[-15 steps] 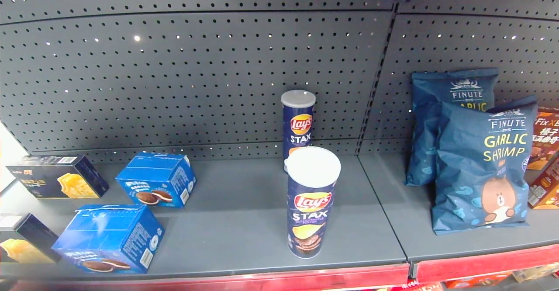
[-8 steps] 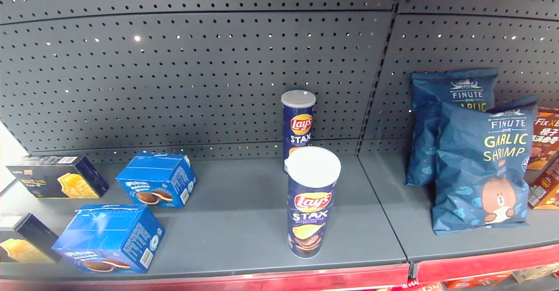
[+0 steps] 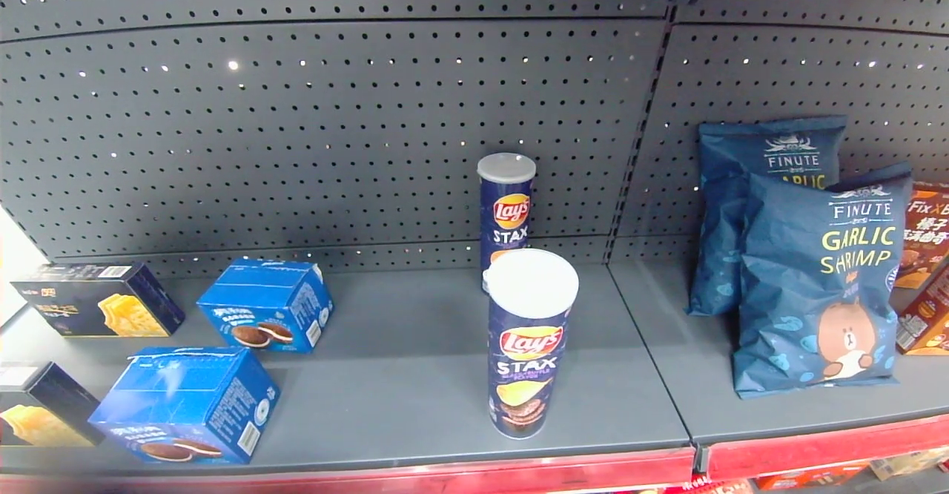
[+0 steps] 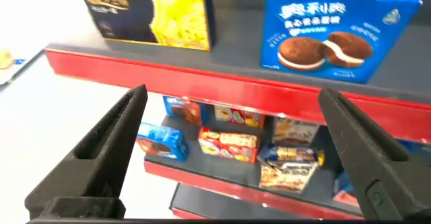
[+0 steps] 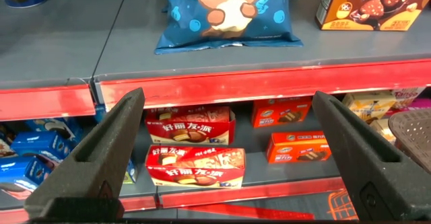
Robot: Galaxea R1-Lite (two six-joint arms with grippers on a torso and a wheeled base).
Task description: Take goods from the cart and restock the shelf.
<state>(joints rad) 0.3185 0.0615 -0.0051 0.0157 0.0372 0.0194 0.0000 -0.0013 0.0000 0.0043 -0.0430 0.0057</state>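
Two dark blue chip cans stand on the grey shelf (image 3: 400, 375), one near the front edge (image 3: 528, 342) and one at the back panel (image 3: 506, 208). Blue cookie boxes (image 3: 189, 403) (image 3: 267, 303) and dark boxes with yellow snacks (image 3: 100, 297) lie at the left. My left gripper (image 4: 232, 95) is open and holds nothing, hanging in front of the red shelf edge (image 4: 222, 89) below a blue cookie box (image 4: 340, 29). My right gripper (image 5: 229, 97) is open with nothing in it, below a blue shrimp bag (image 5: 225, 12).
Two blue shrimp bags (image 3: 819, 286) lean at the right beside brown boxes (image 3: 927, 257). A lower shelf carries red boxes (image 5: 192, 163) and orange boxes (image 5: 296, 146). A brown mesh basket corner (image 5: 412, 133) sits at the far side. Bare shelf lies between the cookie boxes and the cans.
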